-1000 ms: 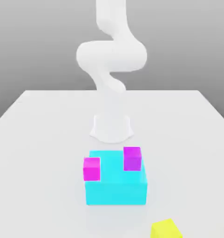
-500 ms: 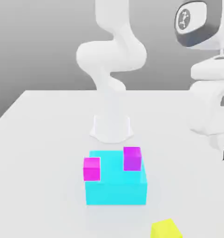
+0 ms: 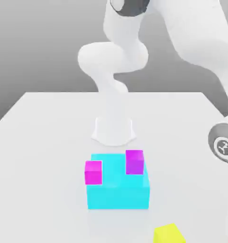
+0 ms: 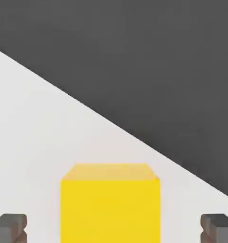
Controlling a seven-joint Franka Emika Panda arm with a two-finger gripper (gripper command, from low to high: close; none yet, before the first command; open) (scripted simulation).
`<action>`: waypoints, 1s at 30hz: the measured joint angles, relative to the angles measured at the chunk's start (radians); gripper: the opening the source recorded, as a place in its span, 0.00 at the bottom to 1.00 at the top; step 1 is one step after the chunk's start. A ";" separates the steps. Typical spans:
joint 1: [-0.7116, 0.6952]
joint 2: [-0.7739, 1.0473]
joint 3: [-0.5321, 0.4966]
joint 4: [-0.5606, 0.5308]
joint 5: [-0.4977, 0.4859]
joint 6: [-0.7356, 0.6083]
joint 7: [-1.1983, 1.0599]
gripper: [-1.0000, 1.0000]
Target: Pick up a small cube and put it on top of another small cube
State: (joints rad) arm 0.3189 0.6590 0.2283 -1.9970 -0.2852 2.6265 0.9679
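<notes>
1. Table (image 3: 44, 137): a plain white, matte top, with its far edge running straight across the exterior view and its side edges angling outward toward the camera. In the hand view it appears as a pale plane ending at a diagonal edge.

2. Backdrop (image 3: 35, 42): a featureless grey wall or void behind the table, darker toward the bottom. In the hand view it reads as dark grey beyond the table edge.

3. Arm (image 3: 113, 57): white, with a round base (image 3: 113, 130) standing on the table behind the blocks. It loops upward, then a thick link sweeps down along the exterior view's right, ending near a grey joint cap (image 3: 223, 144).

4. Big cyan block (image 3: 118, 187): sits on the table in front of the base.

5. Magenta cube (image 3: 93, 172): at the cyan block's corner toward the exterior view's left, overhanging its edge.

6. Purple cube (image 3: 134, 161): on the cyan block's top, toward the rear and the exterior view's right.

7. Small yellow cube (image 4: 110, 204): rests on the table, well apart from the cyan block, toward the near edge and the exterior view's right.

8. Gripper (image 4: 114, 228): two dark fingertips (image 4: 10, 227) stand to either side of another, orange-yellow cube, a clear gap of table showing on each side. The jaws are parted and grasp nothing.
</notes>
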 joint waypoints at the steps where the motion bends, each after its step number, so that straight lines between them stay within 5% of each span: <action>1: 0.000 0.000 0.000 0.000 0.000 0.000 0.000 0.00; 10: -0.032 -0.128 0.033 -0.039 0.054 -0.086 -0.035 0.00; 17: -0.212 -0.383 -0.039 -0.270 0.196 -0.091 -0.076 0.00; 21: -0.232 -0.330 -0.075 -0.308 0.186 0.002 -0.057 0.00; 22: -0.227 -0.299 -0.083 -0.308 0.176 0.033 -0.050 1.00; 30: -0.229 -0.316 -0.082 -0.310 0.182 0.018 -0.053 1.00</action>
State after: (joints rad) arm 0.0902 0.3432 0.1468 -2.3071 -0.1036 2.6450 0.9149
